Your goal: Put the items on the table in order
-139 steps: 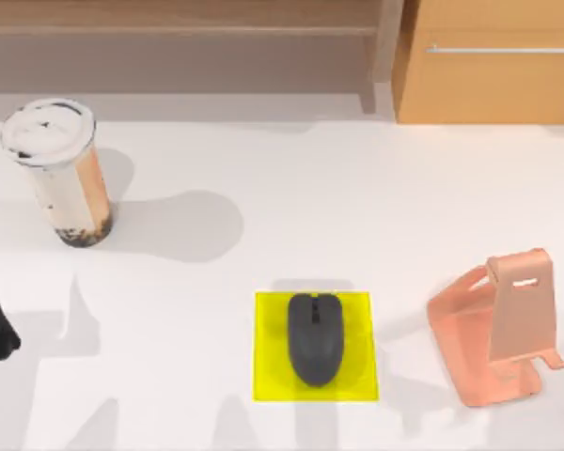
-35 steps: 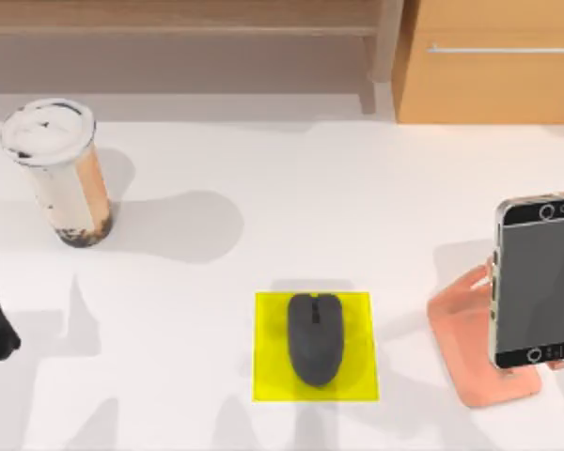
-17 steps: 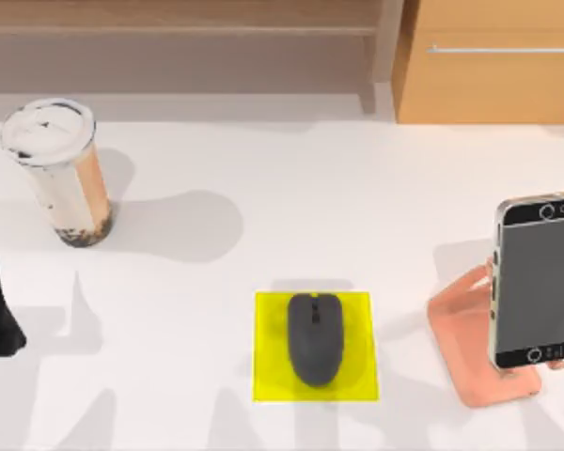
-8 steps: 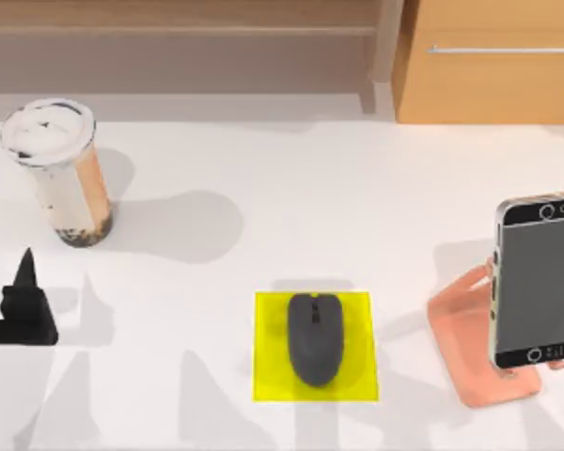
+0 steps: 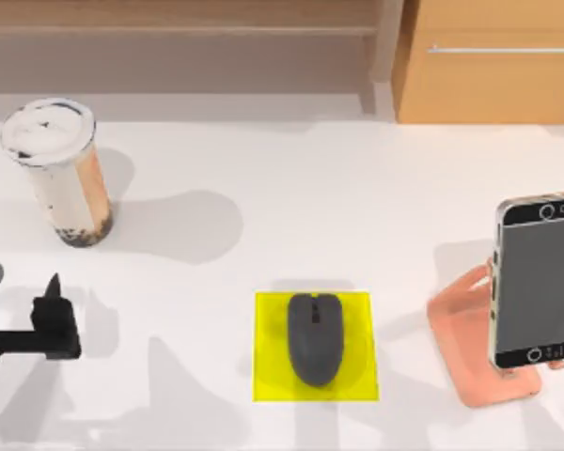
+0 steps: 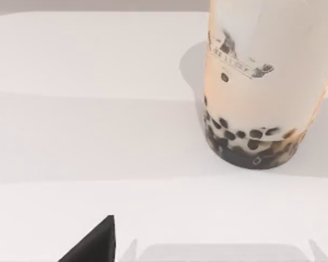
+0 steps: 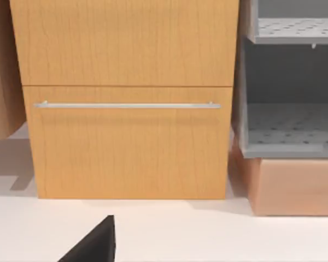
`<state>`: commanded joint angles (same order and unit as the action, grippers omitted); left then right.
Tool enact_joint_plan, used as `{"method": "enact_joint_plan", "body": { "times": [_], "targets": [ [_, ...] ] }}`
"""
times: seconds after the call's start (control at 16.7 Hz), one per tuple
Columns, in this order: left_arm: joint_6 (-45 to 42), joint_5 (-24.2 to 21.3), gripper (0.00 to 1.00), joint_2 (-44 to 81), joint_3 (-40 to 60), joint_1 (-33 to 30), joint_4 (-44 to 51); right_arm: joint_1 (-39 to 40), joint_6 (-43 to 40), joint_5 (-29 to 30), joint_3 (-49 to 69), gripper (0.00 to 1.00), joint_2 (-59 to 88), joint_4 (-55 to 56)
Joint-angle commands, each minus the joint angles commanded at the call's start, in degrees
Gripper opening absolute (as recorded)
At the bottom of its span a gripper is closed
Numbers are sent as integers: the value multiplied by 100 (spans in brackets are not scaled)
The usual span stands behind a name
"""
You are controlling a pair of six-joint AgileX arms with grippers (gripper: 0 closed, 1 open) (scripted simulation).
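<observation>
Near bench's left edge: left gripper (image 5: 54, 324), below the cup (image 5: 58, 174)
Jaws: cannot tell how open
Risk: clipping the tall cup topples it

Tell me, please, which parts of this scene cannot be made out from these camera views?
- Left gripper: in the top view the picture's left edge cuts off its arm; whether its fingers are open cannot be told.
- Phone stand: the smartphone leaning on it hides its back in the top view.
- Bubble tea cup: the left wrist view's upper edge cuts off its lid.
- Cabinet: the right wrist view's upper edge cuts off its top.
</observation>
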<state>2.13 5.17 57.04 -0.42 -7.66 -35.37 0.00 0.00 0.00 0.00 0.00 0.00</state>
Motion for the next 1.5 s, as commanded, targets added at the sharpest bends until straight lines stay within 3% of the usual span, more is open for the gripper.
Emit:
{"method": "enact_joint_plan", "body": {
  "times": [1.08,1.5],
  "targets": [
    [82,242,100,3535,435,-303,-2428,0,0,0,0,100,0,0],
    [11,308,100,4447,1302,-379,-3483,0,0,0,0,100,0,0]
  ]
}}
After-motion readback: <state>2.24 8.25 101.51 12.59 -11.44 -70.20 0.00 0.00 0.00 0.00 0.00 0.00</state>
